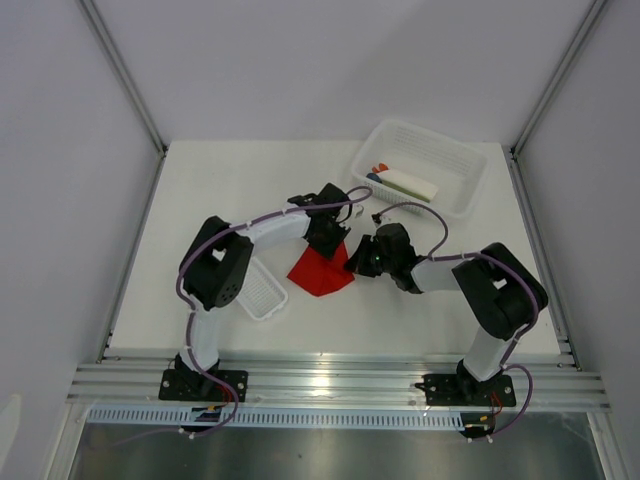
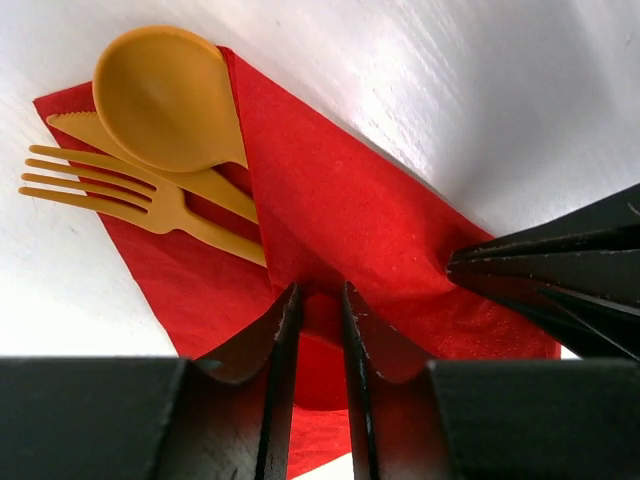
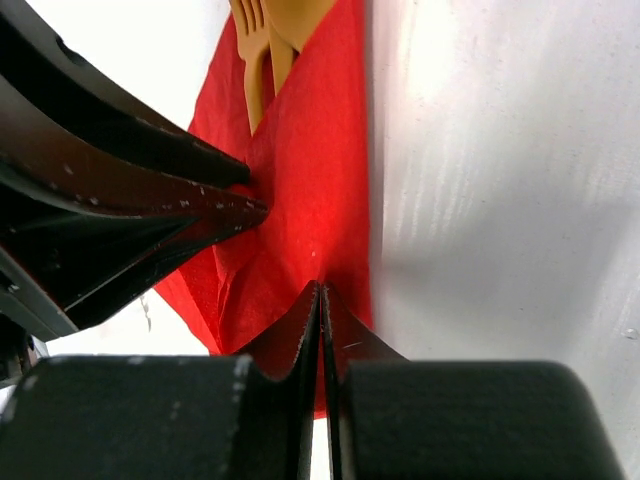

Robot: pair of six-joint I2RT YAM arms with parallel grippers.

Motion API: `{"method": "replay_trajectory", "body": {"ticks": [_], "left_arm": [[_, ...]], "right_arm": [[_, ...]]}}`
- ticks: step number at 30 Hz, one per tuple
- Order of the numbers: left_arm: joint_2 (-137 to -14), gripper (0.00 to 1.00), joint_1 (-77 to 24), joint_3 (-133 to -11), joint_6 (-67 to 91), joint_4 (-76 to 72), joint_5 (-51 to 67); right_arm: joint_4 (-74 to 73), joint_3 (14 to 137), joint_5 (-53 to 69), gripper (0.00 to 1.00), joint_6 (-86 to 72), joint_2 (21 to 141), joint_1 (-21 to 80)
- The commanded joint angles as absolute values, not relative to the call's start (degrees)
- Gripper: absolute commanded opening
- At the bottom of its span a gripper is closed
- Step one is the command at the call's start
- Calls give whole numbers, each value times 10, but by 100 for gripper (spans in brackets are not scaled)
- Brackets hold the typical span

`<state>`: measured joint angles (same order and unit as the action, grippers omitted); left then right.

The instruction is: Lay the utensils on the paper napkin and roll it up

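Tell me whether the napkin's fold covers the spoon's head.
No, the spoon's head lies bare outside the paper napkin's fold, only its handle hidden.

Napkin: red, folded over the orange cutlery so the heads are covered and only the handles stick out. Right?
Not quite. The napkin is red and folded over the orange spoon, fork and knife, but it covers the handles, and the heads are what stick out. The left wrist view shows this.
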<state>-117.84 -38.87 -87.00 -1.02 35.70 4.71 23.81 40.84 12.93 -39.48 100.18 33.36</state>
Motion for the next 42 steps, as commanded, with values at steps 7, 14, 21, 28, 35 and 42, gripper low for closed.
{"method": "replay_trajectory", "body": {"ticks": [7,14,21,28,35,42], "left_arm": [[-1125,27,-391,-860,-25,351,50],[-1121,27,-391,-848,-29,348,50],[-1114,28,-392,-835,-33,348,50],[-1090,35,-392,-834,-42,349,54],[-1077,53,-391,-825,-47,369,68],[-1119,68,-387,-854,-20,378,64]], "right_arm": [[227,428,114,5,-355,957,356],[207,425,112,5,-335,945,379],[207,417,112,5,-337,967,385],[216,421,109,4,-339,1000,386],[207,420,95,5,-334,987,385],[206,418,91,5,-330,978,386]]}}
